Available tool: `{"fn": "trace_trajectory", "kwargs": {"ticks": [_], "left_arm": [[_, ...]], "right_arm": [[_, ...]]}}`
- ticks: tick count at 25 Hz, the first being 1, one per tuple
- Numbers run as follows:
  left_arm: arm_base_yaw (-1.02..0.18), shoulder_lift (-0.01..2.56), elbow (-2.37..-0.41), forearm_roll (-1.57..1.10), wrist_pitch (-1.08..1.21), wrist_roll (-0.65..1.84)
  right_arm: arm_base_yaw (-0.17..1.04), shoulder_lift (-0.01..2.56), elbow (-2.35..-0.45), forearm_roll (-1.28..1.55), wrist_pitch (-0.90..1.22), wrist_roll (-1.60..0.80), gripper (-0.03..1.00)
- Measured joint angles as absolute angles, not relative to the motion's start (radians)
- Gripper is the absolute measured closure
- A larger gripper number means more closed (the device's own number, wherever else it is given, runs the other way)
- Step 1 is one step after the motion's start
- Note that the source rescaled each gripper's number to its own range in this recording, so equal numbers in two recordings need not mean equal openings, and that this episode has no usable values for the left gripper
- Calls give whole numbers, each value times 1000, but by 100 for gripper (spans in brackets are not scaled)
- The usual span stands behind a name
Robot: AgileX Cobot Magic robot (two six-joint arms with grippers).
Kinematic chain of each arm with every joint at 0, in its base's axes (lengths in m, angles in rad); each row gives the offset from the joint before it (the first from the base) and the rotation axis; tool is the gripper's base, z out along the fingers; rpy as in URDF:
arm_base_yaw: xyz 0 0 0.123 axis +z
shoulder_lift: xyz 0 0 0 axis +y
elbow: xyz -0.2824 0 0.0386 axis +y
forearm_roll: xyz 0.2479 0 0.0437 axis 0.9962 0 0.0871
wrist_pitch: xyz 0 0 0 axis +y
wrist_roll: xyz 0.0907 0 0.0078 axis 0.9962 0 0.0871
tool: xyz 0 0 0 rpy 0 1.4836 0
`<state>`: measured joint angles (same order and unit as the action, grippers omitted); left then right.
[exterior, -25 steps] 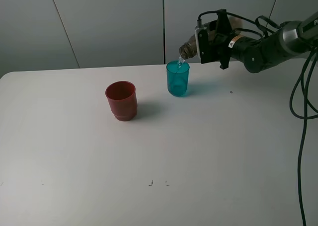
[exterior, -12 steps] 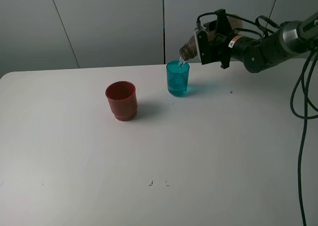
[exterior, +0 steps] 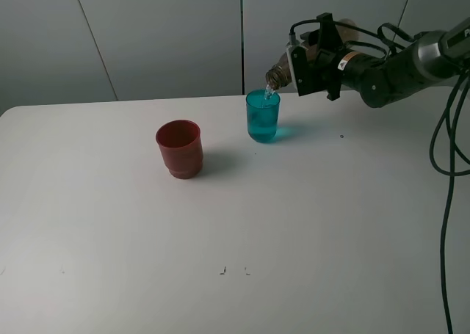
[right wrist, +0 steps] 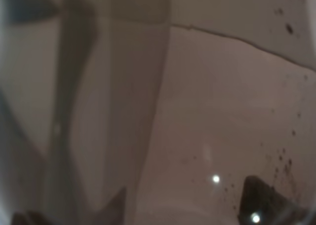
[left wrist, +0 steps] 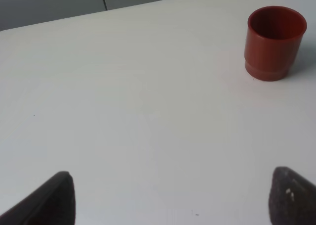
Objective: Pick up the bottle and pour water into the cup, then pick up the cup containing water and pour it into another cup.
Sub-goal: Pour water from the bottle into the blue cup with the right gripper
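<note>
Right now your right gripper (exterior: 312, 64) is clamped on the tilted bottle (exterior: 277, 73), with the neck just above the teal cup (exterior: 263, 120) and water trickling in. The red cup (exterior: 179, 149) stands well apart from it on the table (exterior: 308, 224). Your left gripper (left wrist: 177, 199) is spread wide and holds nothing.
</note>
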<state>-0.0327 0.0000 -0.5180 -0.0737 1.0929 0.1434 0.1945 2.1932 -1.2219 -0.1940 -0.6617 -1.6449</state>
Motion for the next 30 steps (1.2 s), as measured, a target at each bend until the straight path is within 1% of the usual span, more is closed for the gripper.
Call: {"fn": "trace_trajectory", "kwargs": {"ticks": [24,30], "left_arm": [[-33,0,-518,-74,1093,143],[-33,0,-518,-74,1093,143]], "right_arm": [[195,2193,-1222,-194,-683,-1698,94],[195,2193,-1222,-225,-658,-1615,94]]}}
